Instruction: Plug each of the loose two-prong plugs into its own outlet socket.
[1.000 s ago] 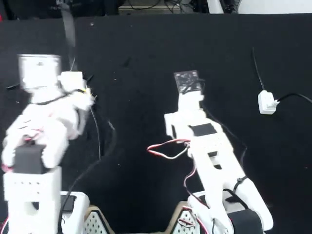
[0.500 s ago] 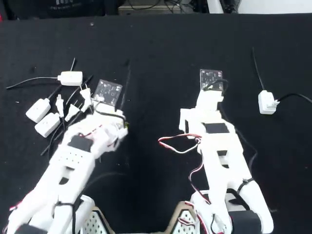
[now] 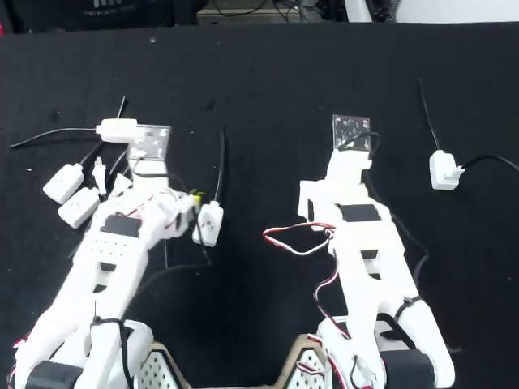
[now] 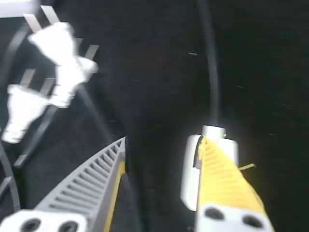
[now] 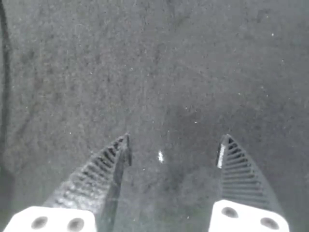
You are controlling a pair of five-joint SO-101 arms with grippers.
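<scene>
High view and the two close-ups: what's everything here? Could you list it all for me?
Table cover: one, black, under everything.
Socket blocks: five, white; three at far left, one nearer the middle, one at far right.
Loose plugs: at least two, white, among the left cluster.
Cords: several, black, running from the blocks.
Arms: two, white; left arm, right arm.
Left pincer: open, a socket block by its yellow finger.
Right pincer: open, over bare cover.
</scene>
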